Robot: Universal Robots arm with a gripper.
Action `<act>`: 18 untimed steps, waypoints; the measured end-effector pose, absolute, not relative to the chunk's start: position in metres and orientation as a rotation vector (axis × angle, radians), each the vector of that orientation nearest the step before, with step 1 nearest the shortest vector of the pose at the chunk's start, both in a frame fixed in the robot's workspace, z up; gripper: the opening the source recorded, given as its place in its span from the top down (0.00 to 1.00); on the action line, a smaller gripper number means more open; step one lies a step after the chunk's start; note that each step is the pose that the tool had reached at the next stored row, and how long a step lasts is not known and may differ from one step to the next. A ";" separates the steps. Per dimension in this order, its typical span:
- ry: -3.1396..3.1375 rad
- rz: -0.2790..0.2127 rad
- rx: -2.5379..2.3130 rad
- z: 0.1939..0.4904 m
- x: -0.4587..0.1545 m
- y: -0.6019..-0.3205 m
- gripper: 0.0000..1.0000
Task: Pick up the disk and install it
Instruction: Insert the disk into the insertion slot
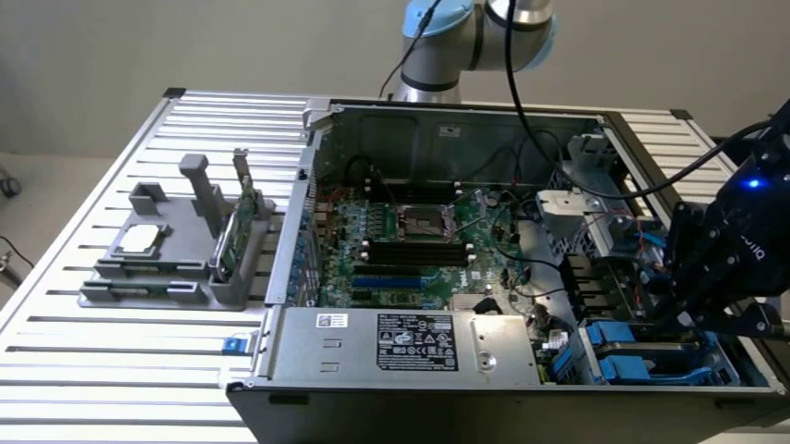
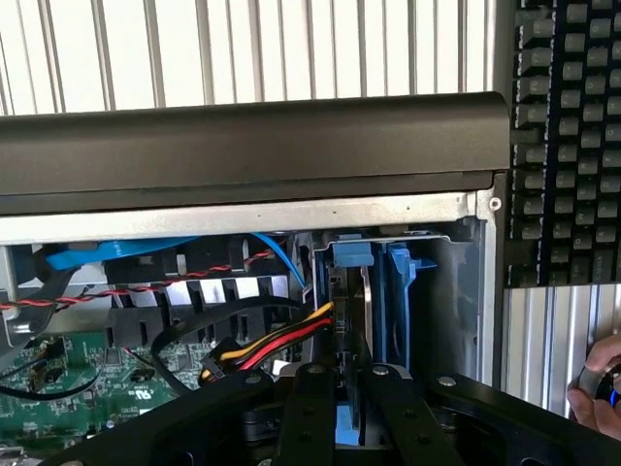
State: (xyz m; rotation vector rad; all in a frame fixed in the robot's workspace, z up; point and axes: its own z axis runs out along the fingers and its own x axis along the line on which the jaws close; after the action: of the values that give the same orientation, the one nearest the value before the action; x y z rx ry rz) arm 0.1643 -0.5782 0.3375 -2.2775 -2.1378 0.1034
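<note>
Blue plastic disk (image 2: 374, 320) carrier; matt black case rim (image 2: 252, 146)

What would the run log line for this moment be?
gripper: over drive bay, case's right in exterior view | disk: in blue carrier, upright in bay | fingers: beside disk, grip unclear

One open computer case (image 1: 432, 120), one motherboard (image 1: 408, 240), one power supply (image 1: 408, 342), one grey parts holder (image 1: 173, 250), one keyboard (image 2: 568, 136), two blue drive carriers (image 1: 642, 351); one gripper (image 1: 728, 277), one hand (image 2: 602, 398)
</note>
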 end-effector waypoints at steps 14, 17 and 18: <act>-2.143 0.108 -2.270 0.336 0.164 -0.577 0.84; -2.142 0.109 -2.269 0.336 0.164 -0.577 0.84; -2.142 0.110 -2.269 0.336 0.164 -0.577 0.84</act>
State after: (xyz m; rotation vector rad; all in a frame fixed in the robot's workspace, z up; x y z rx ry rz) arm 0.1643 -0.5772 0.3358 -2.2689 -2.1421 0.1097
